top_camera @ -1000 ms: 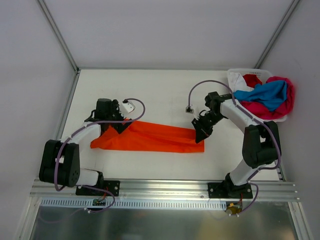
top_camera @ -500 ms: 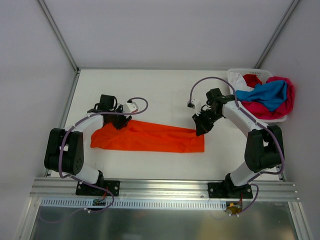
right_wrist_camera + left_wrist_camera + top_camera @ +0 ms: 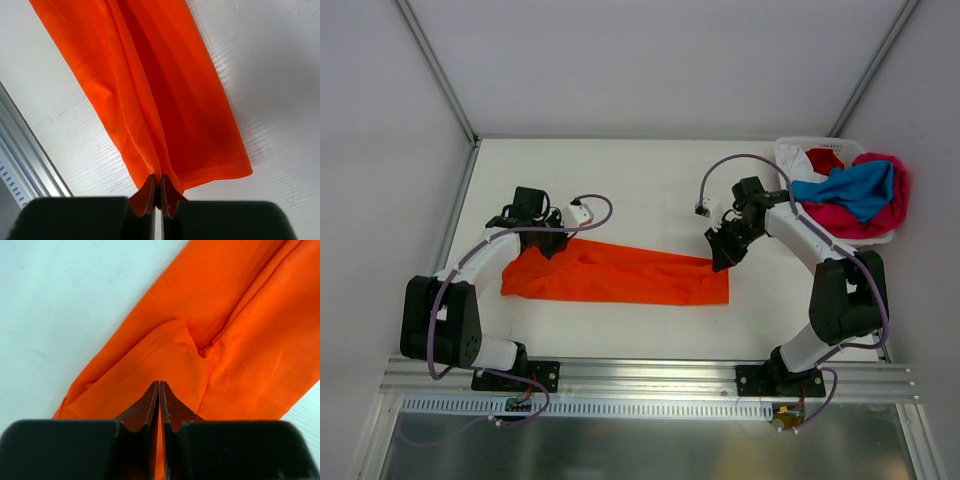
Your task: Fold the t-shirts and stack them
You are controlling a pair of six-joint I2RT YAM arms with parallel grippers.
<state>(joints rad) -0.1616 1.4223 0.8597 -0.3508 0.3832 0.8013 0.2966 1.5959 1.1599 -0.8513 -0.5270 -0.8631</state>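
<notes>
An orange t-shirt (image 3: 620,278) lies folded into a long strip across the table's middle. My left gripper (image 3: 552,246) sits at the strip's far left corner, shut on nothing just above the orange cloth (image 3: 165,365). My right gripper (image 3: 722,256) is at the strip's far right corner, shut on the hem of the orange t-shirt (image 3: 150,95). Several more t-shirts, blue (image 3: 855,188), magenta-pink (image 3: 850,220) and red (image 3: 823,160), are heaped in the basket at the back right.
A white plastic basket (image 3: 788,153) stands at the table's far right corner, with the heap of shirts spilling over its rim. An aluminium rail (image 3: 640,378) runs along the near edge. White walls enclose the table (image 3: 640,180) at the back and sides.
My left gripper has closed from open just above the orange cloth at the strip's left corner. The right gripper has shifted slightly away from me, still shut on the hem.
</notes>
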